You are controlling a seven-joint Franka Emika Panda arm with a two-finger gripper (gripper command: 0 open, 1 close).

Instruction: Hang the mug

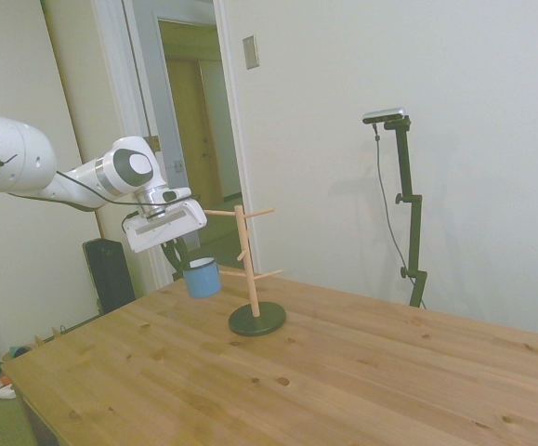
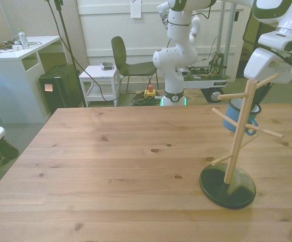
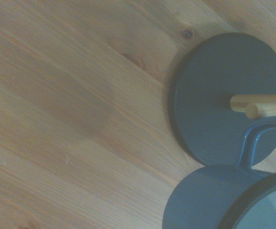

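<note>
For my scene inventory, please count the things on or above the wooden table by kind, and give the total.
Mug: 1, light blue, held in the air by the gripper
Peg stand: 1, wooden with a dark round base, standing on the table
Total: 2

light-blue mug (image 1: 202, 278) (dark rim), upright, held above table

mug (image 3: 209, 200) beside stand

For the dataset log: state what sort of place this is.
Probably a robotics lab in an office-like room: a second white robot arm stands behind the wooden table, beside a desk and a chair.
</note>
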